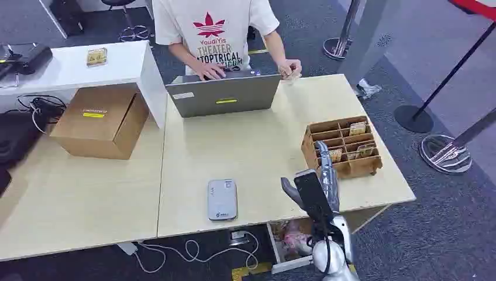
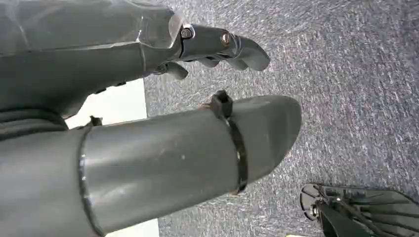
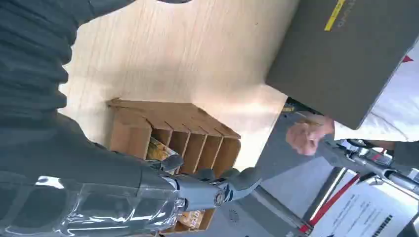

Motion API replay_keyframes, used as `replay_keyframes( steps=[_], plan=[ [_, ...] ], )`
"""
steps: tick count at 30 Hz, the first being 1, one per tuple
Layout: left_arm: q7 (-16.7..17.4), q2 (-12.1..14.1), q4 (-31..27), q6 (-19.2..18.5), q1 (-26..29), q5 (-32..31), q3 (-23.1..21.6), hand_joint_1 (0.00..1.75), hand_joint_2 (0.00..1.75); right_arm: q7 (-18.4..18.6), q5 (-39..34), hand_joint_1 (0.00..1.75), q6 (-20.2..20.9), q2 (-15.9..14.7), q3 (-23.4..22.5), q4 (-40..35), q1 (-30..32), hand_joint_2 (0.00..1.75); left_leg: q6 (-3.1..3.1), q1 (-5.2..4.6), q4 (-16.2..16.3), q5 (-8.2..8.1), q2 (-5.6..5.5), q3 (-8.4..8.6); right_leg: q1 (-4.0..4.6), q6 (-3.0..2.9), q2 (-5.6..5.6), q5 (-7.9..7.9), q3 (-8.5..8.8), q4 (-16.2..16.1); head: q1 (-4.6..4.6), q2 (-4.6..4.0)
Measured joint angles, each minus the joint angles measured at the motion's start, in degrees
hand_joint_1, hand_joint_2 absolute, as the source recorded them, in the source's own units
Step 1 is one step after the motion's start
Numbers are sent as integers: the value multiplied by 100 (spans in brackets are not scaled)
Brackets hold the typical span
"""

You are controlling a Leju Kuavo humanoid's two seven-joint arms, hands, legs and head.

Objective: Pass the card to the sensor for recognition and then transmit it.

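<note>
A wooden card box with several compartments stands on the right part of the light wood table. Yellow cards stand in some slots. My right hand reaches over the near side of the box, fingers stretched toward a card, thumb apart, holding nothing. From the right wrist, its fingertips hover at the box beside a card. The grey sensor lies flat near the table's front edge, left of this hand. My left hand hangs over carpet, holding nothing.
A person stands behind the table at a grey laptop, one hand raised beside it. A cardboard box sits at the left, with a white side table behind. Stanchion bases stand on the right.
</note>
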Motion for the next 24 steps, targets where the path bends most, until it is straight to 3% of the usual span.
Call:
replay_keyframes(
  steps=[24],
  plan=[
    [70, -28, 0, 109, 3, 131, 166, 0, 0, -184, 125, 0, -134, -2, 452, 271, -513, 175, 0, 0, 0, 1, -1, 0, 0, 0, 0, 0, 0, 0, 0, 0]
  ],
)
